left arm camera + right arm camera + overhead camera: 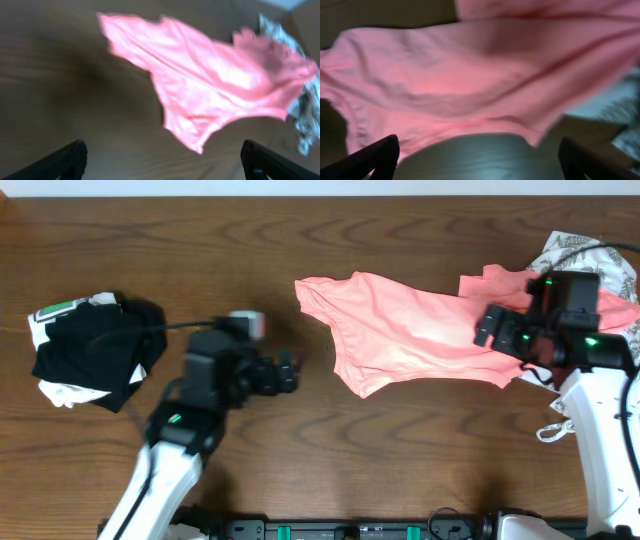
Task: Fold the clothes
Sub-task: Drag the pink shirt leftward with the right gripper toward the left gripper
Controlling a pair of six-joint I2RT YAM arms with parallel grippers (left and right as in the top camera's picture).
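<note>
A salmon-pink T-shirt [400, 330] lies crumpled and partly spread on the wooden table, right of centre. My left gripper [293, 370] hovers just left of it, open and empty. In the left wrist view the T-shirt [210, 85] lies ahead of that gripper [162, 162], apart from both fingers. My right gripper [487, 328] hangs over the shirt's right part, jaws wide apart. In the right wrist view the pink fabric [470, 85] fills the scene above the open right gripper [477, 160], with nothing between the fingers.
A black-and-white bundle [95, 350] sits at the table's left edge. A white grey-leaf-print garment [600, 255] lies at the far right, partly under the right arm and the shirt. Bare wood [330, 460] spans the front middle.
</note>
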